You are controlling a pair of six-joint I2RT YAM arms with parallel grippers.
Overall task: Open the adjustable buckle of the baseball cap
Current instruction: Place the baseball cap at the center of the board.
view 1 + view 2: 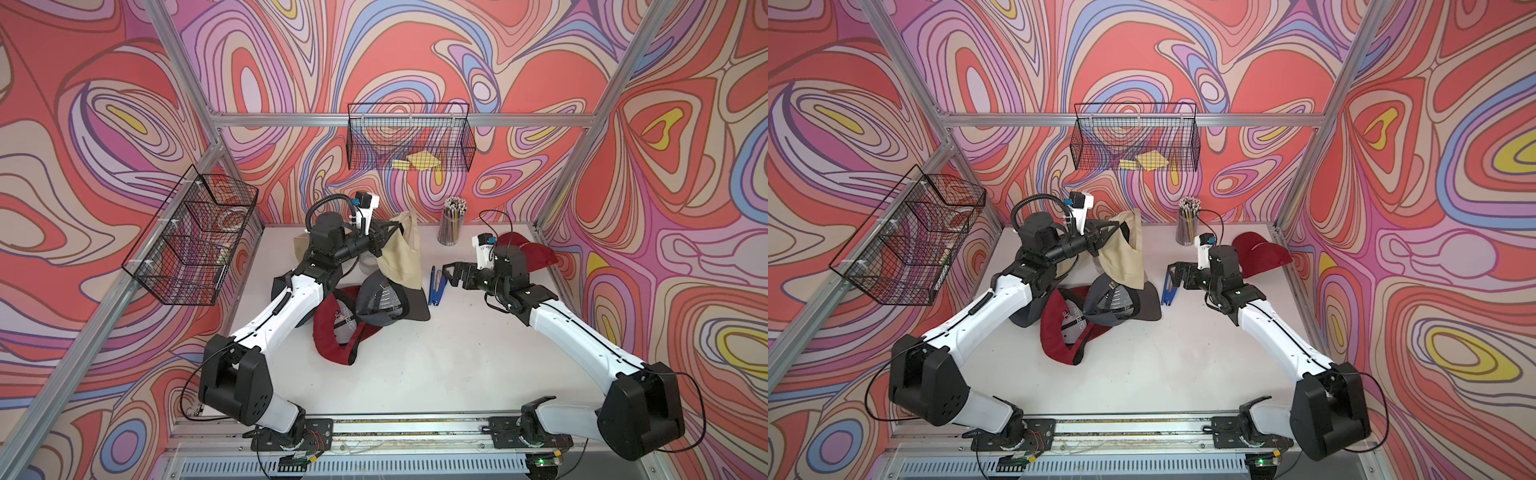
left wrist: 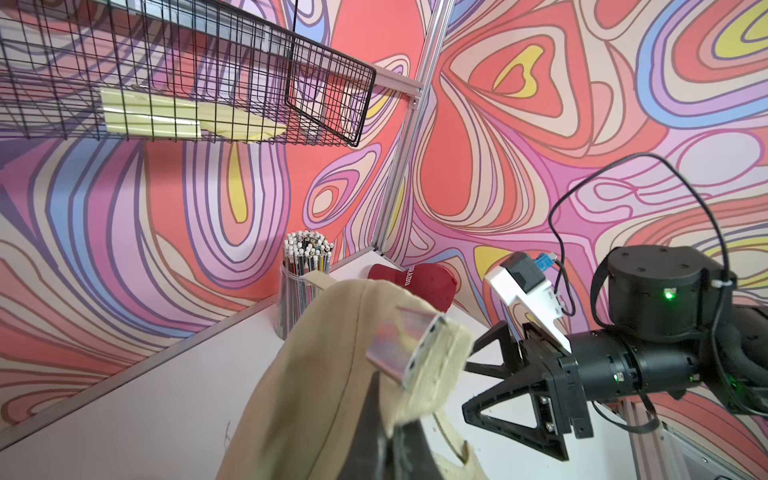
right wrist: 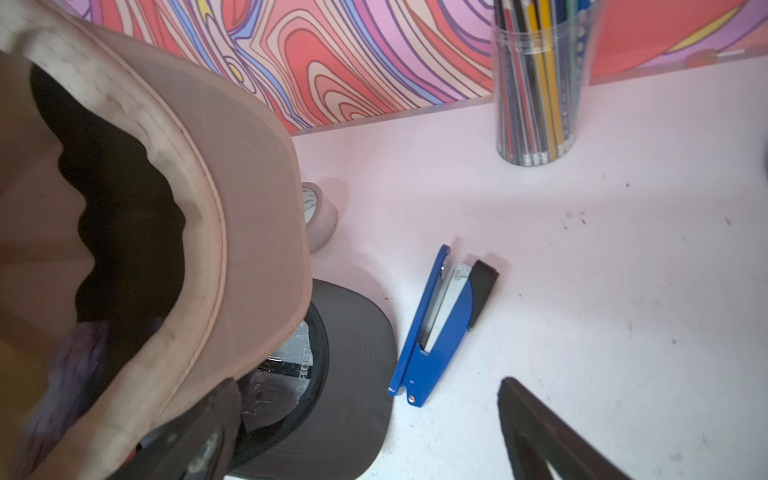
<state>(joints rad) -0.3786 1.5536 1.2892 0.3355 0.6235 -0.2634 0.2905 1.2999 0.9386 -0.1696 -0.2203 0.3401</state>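
A beige baseball cap (image 1: 402, 258) (image 1: 1124, 257) hangs above the back of the table, and my left gripper (image 1: 387, 237) (image 1: 1108, 235) is shut on its rim. In the left wrist view the dark fingers (image 2: 388, 451) pinch the cap's fabric (image 2: 307, 374) just below a shiny metal buckle (image 2: 397, 345) with a frayed beige strap end (image 2: 436, 370) beside it. My right gripper (image 1: 451, 274) (image 1: 1177, 273) (image 2: 498, 388) stands open a short way to the right of the cap, not touching it. In the right wrist view the cap's underside (image 3: 232, 232) fills the left, and the open gripper (image 3: 370, 451) holds nothing.
Under the raised cap lie a grey cap (image 1: 388, 301), an upturned red cap (image 1: 332, 336) and a tape roll (image 1: 368, 264). A blue stapler (image 1: 436, 286) lies below the right gripper. A pencil cup (image 1: 452, 224) and another red cap (image 1: 530, 253) stand at the back right.
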